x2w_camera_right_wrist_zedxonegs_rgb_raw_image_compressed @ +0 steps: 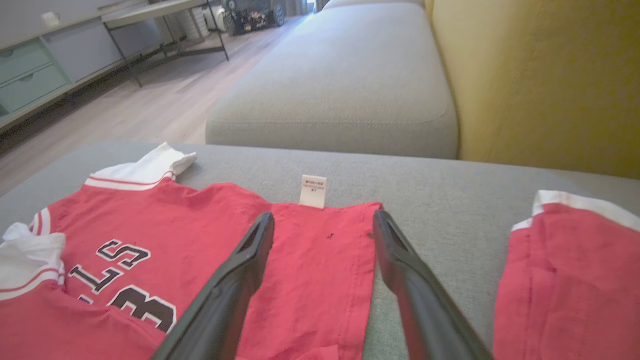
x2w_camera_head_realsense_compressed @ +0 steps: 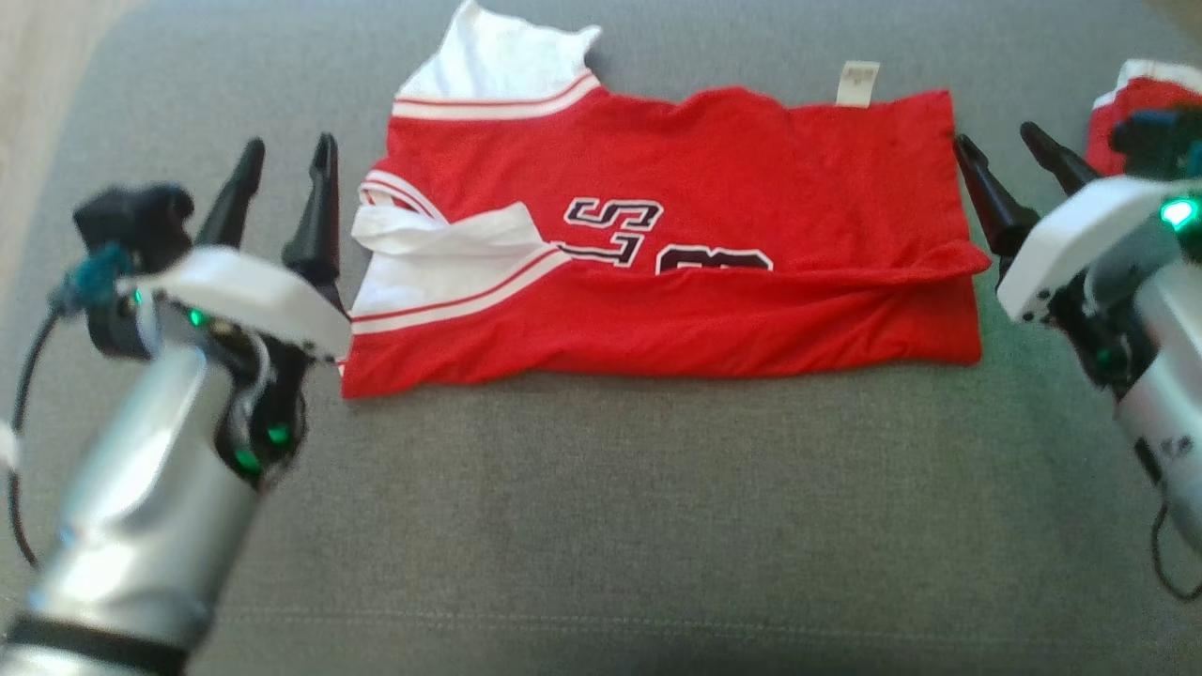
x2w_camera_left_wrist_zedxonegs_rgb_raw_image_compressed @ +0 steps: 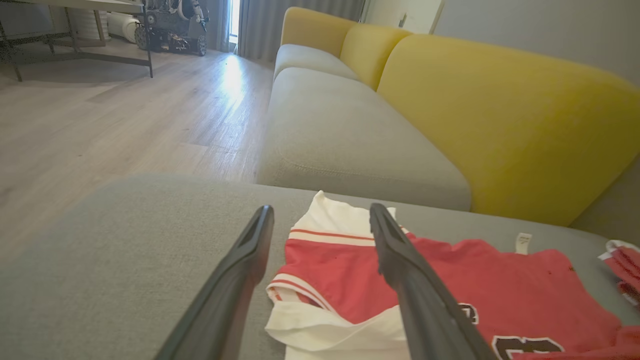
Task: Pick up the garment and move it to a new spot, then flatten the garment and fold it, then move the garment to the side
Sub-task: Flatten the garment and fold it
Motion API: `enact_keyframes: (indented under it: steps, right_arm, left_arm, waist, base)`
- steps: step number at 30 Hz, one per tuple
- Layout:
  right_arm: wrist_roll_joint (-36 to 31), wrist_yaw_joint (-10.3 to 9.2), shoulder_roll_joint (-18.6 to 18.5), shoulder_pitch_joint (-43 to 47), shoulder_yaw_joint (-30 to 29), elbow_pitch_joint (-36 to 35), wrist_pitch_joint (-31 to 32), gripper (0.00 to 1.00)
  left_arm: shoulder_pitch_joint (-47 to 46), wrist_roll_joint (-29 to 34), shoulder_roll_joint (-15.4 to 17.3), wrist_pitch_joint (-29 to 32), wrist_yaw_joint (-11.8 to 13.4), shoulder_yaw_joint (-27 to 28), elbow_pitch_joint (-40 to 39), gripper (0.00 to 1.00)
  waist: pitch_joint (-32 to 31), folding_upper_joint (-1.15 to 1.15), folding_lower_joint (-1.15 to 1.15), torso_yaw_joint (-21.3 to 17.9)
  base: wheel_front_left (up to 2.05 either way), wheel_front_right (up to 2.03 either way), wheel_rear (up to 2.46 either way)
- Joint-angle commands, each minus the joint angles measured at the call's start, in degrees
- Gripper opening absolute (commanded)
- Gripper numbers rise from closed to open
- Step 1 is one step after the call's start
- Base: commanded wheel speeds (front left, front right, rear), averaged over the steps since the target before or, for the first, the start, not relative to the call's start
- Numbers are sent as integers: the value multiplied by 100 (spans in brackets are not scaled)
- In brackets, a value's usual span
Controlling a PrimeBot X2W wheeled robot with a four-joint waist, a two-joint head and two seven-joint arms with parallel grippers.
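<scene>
The garment (x2w_camera_head_realsense_compressed: 657, 244), a red jersey with white striped sleeve panels and black lettering, lies on the grey cushion (x2w_camera_head_realsense_compressed: 601, 507), its near edge folded up over the print. A white label (x2w_camera_head_realsense_compressed: 858, 84) pokes out at its far edge. My left gripper (x2w_camera_head_realsense_compressed: 286, 155) hovers open just off the jersey's left side, by the sleeves, holding nothing. My right gripper (x2w_camera_head_realsense_compressed: 1005, 141) stands open just past the jersey's right hem, also empty. In the left wrist view the fingers (x2w_camera_left_wrist_zedxonegs_rgb_raw_image_compressed: 320, 212) frame the white sleeve (x2w_camera_left_wrist_zedxonegs_rgb_raw_image_compressed: 330, 215). In the right wrist view the fingers (x2w_camera_right_wrist_zedxonegs_rgb_raw_image_compressed: 322, 220) straddle the red hem (x2w_camera_right_wrist_zedxonegs_rgb_raw_image_compressed: 320, 265).
A smaller plain red bundle with white trim (x2w_camera_head_realsense_compressed: 1141, 108) lies on the cushion at the far right, behind my right wrist. A yellow-backed sofa (x2w_camera_left_wrist_zedxonegs_rgb_raw_image_compressed: 500, 115) runs beyond the cushion. Wooden floor (x2w_camera_left_wrist_zedxonegs_rgb_raw_image_compressed: 100, 115) and a metal-legged table (x2w_camera_right_wrist_zedxonegs_rgb_raw_image_compressed: 165, 20) lie to the left.
</scene>
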Motion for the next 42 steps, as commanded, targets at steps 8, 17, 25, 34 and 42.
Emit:
enact_keyframes:
  steps: [8,17,25,34,42]
  right_arm:
    - [-645,-5,464,974,-719,109,-1444,100]
    - [-1414,-5,1343,2306,-1996,-550,-1714,100]
    - [-2192,-5,1885,3083,-2738,-1347,-1611,100]
    - [-2613,-5,2123,3379,-3055,-2096,-1200,100]
    - [-2773,-5,2249,3498,-3120,-2526,-981,100]
  left_arm:
    - [1699,1140,-871,-70,79,1805,-1474,100]
    - [2857,1659,-1725,-70,-357,2497,-1541,100]
    - [3083,2165,-1861,-71,-498,2819,-1275,100]
    - [2863,2294,-1868,-71,-426,2891,-598,100]
    - [2373,2460,-1861,-71,-196,3102,449,100]
  waist:
    - [-681,0,0,59]
    - [-867,0,0,-114]
    - [-877,0,0,-308]
    - [-816,0,0,-464]
    - [-629,0,0,-644]
  base:
    - [0,0,0]
    - [0,0,0]
    - [0,0,0]
    - [0,0,0]
    - [0,0,0]
